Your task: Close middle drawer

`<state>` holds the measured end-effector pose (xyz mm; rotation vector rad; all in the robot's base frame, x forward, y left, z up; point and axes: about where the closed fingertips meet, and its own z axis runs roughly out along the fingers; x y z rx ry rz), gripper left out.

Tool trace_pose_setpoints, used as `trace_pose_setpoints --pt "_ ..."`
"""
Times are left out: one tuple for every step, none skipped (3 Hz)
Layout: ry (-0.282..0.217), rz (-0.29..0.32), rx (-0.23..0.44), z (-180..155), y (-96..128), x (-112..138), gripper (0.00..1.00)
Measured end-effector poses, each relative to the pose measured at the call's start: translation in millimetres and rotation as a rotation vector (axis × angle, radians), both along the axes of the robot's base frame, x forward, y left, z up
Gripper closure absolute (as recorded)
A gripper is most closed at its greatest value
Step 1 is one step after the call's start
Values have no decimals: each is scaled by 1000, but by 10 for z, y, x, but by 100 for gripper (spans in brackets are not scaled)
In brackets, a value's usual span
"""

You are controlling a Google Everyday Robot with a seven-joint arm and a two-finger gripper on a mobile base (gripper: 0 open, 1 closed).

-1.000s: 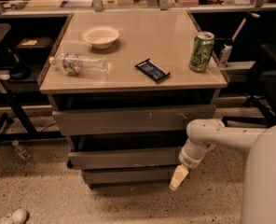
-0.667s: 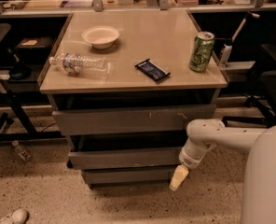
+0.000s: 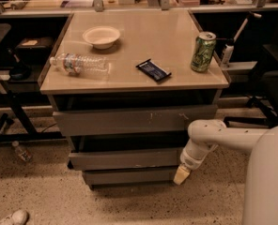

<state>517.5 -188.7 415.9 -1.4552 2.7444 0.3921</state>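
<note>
The middle drawer is a wide, shallow grey front in the cabinet under the tan table top. It stands pulled out a little, with a dark gap above it. Above it is the taller grey front with pale scratch marks. Below it is the narrower plain grey front. My gripper, with a cream-coloured tip, hangs from the white arm that reaches in from the right. It points down at the lower right corner of the middle drawer's front, close to it.
On the table top lie a clear plastic bottle on its side, a white bowl, a dark snack bar and a green can. A small bottle lies on the speckled floor at left. Dark furniture legs stand left and right.
</note>
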Motion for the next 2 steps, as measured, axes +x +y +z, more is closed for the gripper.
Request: trace_pose_setpoints --pt "0 0 0 0 0 0 65" --pt "0 0 1 -9 6 5 88"
